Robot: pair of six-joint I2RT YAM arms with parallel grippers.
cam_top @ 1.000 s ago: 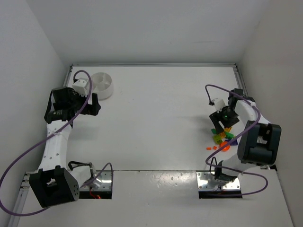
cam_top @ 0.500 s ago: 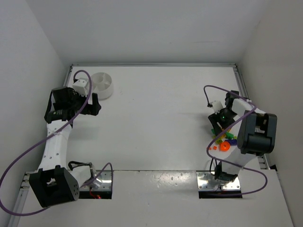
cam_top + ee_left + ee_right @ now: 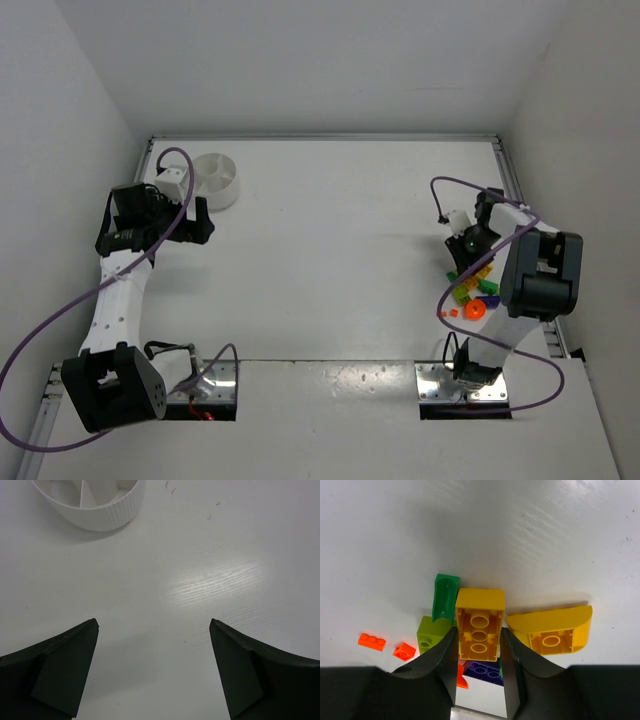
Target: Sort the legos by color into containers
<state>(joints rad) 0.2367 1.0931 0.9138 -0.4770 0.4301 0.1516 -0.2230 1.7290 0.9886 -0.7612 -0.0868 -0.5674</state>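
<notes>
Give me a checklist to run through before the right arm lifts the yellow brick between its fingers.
1. Fingers of the right gripper against both sides of the yellow brick: ok.
2. Neighbours clear of it: not ok. The green brick and the curved yellow piece sit right against it.
3. Brick seated squarely in the grip: cannot tell.
4. The dish upright at far left: ok.
5. The left gripper open, empty, near the dish: ok.

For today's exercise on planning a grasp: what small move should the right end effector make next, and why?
Probably lift straight up. The right end effector appears to press both sides of the yellow brick, while a green piece and a curved yellow piece crowd it. The white dish is far to the left.
</notes>
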